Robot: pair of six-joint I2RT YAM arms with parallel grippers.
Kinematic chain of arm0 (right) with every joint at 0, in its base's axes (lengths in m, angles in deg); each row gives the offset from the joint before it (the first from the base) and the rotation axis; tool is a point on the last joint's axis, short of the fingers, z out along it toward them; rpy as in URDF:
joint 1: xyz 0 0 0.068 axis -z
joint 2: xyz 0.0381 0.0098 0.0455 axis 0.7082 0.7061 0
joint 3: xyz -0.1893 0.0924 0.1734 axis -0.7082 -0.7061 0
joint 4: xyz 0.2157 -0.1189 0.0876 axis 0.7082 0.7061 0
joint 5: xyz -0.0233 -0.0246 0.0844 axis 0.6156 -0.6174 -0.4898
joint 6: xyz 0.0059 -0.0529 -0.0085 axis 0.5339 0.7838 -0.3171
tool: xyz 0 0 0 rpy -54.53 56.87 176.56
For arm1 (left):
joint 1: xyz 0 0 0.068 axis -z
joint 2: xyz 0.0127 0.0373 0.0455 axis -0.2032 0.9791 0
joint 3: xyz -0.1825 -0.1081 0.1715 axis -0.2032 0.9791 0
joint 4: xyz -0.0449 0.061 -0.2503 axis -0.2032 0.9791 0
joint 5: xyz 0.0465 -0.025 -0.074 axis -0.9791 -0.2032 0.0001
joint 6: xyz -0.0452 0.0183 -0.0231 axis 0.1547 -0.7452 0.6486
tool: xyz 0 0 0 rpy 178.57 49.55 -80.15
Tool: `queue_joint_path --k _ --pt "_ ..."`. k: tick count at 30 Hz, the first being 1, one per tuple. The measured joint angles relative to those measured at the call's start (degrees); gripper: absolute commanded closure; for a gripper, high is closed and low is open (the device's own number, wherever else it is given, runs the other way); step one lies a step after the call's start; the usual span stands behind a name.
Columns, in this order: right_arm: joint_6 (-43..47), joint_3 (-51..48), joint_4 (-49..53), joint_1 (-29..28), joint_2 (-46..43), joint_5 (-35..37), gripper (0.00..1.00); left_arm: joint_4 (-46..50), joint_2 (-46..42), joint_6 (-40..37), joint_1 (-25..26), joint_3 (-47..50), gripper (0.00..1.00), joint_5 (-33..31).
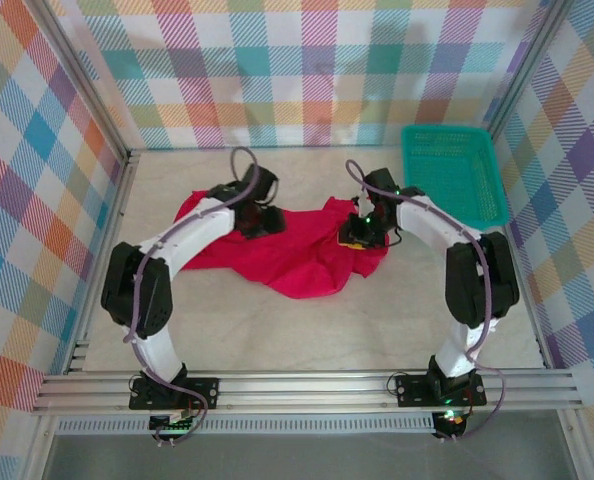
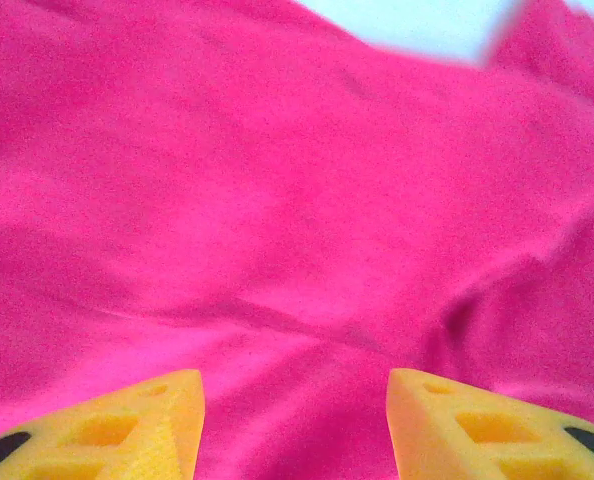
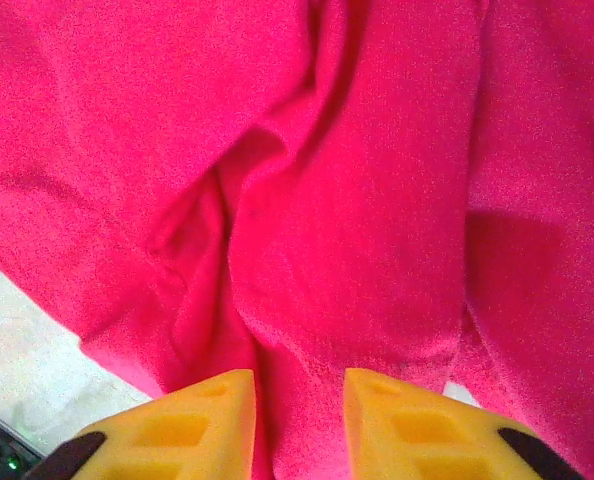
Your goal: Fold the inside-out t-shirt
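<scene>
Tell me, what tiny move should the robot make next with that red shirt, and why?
Probably close the right fingers on the ridge of cloth running between them. The shirt lies crumpled on the table, not yet flat, and the left fingers hover apart over smooth cloth with nothing to pinch.

Rumpled red t-shirt (image 2: 297, 200), left gripper (image 2: 295, 400) parted over it; pale table (image 2: 407, 25) at top edge

text: none legible | labels/brands: none legible | numbers/signs: none legible | views checked: top external, left wrist, right wrist
</scene>
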Motion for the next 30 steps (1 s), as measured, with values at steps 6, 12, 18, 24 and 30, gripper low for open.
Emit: queue_joint_path --k 6,12,18,24,30 --pt "-5.27 -13.4 -8.61 -0.5 -2.49 -2.51 0.64 -2.8 12.52 0.9 4.76 -4.9 0.46 5.07" --pt "-7.61 -16.22 -13.38 -0.83 -2.49 -3.13 0.98 -0.79 21.09 1.53 5.07 -11.76 0.84 3.96" --pt "-8.68 -19.76 -15.85 -1.42 -3.32 -2.19 1.0 0.09 20.13 1.88 5.07 -13.49 1.0 0.98" --pt "-9.31 -25.33 -12.39 -4.98 -10.6 2.16 1.0 0.26 10.1 2.78 5.07 -8.76 1.0 -0.44" --pt "-8.9 -22.93 -8.55 -7.85 -15.52 5.44 0.66 -3.19 1.18 4.52 5.07 -1.46 1.0 0.35"
